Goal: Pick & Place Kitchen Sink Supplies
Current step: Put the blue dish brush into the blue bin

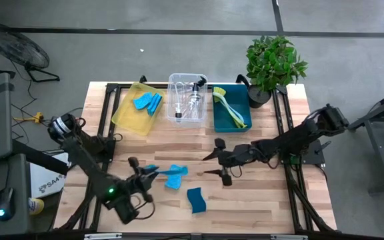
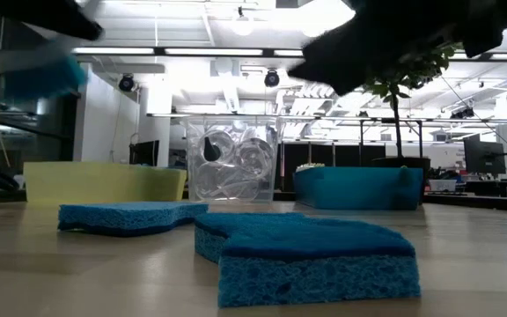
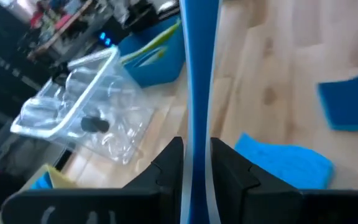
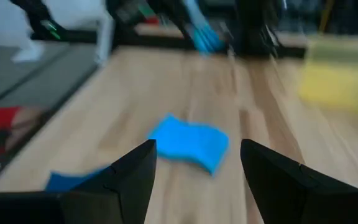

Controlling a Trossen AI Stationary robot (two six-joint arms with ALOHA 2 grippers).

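My left gripper hangs over the table's near left part, shut on the handle of a blue brush. Two blue sponges lie flat on the wood near it. My right gripper is open above the table's middle, pointing toward the left arm and touching nothing. More blue sponges lie in the yellow bin. Bottles lie in the clear bin. Brushes lie in the teal bin. My left gripper pinches the blue brush by its long, narrow handle between its two fingers. The wrist view sees the brush's long handle reaching out past the fingertips. The brush is lifted clear of the table.
The three bins stand in a row along the far side, with the potted plant at the far right corner. Bare wood lies to the right of the sponges and along the near edge. The two grippers are close together over the middle.
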